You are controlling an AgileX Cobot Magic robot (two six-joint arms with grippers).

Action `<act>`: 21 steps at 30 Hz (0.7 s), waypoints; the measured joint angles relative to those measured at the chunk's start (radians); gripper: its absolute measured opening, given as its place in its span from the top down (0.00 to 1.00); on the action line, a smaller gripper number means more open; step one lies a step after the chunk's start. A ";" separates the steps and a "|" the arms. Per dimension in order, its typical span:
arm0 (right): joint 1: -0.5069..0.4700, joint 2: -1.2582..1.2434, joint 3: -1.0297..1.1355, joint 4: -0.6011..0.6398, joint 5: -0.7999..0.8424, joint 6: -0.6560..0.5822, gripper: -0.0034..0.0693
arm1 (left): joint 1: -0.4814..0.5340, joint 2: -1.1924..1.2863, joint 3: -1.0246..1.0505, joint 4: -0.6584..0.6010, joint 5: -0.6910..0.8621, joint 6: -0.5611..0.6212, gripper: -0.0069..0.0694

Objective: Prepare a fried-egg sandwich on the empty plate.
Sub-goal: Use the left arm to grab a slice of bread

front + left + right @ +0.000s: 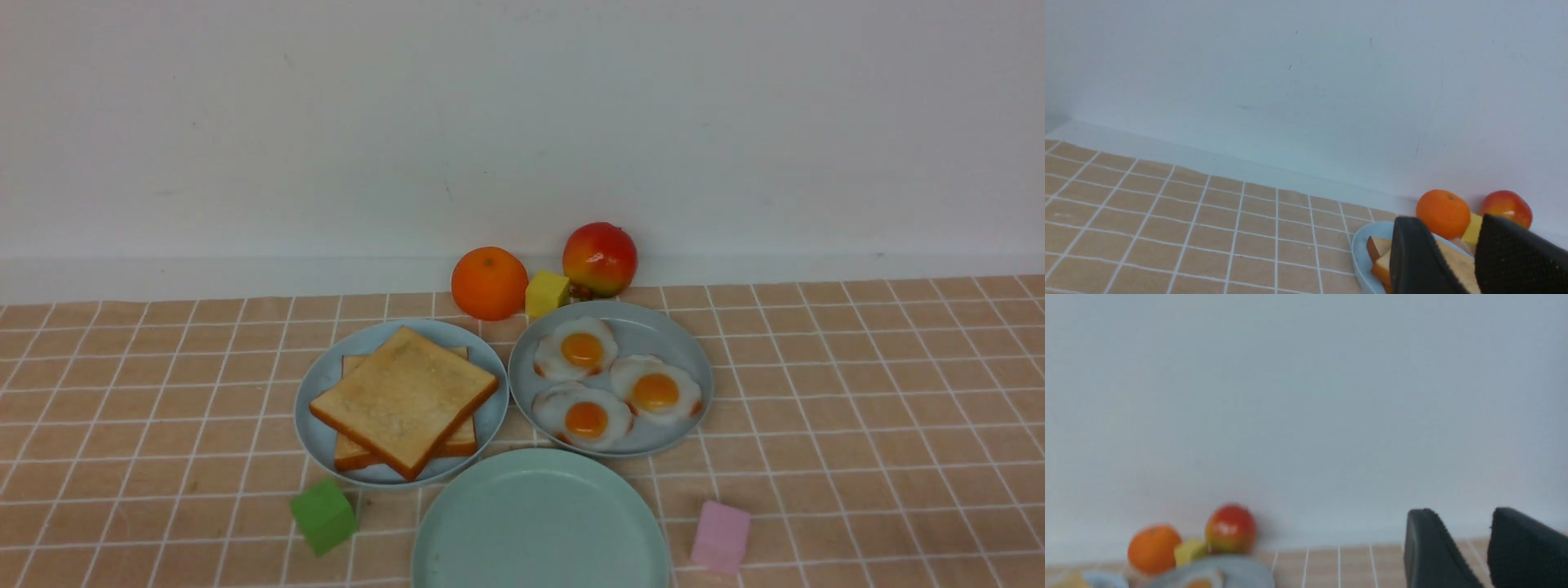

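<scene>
Front view: two toasts (404, 396), three eggs (655, 392), three plates (539, 523); only wrist views show left gripper (1449, 223) and right gripper (1466, 514), fingers apart.

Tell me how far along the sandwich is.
Nothing is done yet: the mint-green plate is bare. Two toast slices sit stacked on the sky-blue plate, three fried eggs on the grey-blue plate. The left gripper and right gripper are open and empty. All stacking remains.

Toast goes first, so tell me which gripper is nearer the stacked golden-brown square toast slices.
Left. The left gripper points at the toast slices, close ahead of it; the right gripper stands off past the grey-blue plate of fried eggs.
</scene>
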 joint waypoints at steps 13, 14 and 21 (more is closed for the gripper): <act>0.000 0.095 -0.267 0.007 -0.119 0.190 0.62 | 0.000 0.055 -0.135 -0.102 -0.485 -0.185 0.60; 0.000 0.121 -0.308 0.007 -0.107 0.192 0.62 | 0.000 0.078 -0.181 -0.102 -0.478 -0.188 0.60; 0.000 0.466 -0.738 0.005 0.273 0.209 0.62 | 0.000 0.410 -0.609 -0.103 -0.101 -0.307 0.60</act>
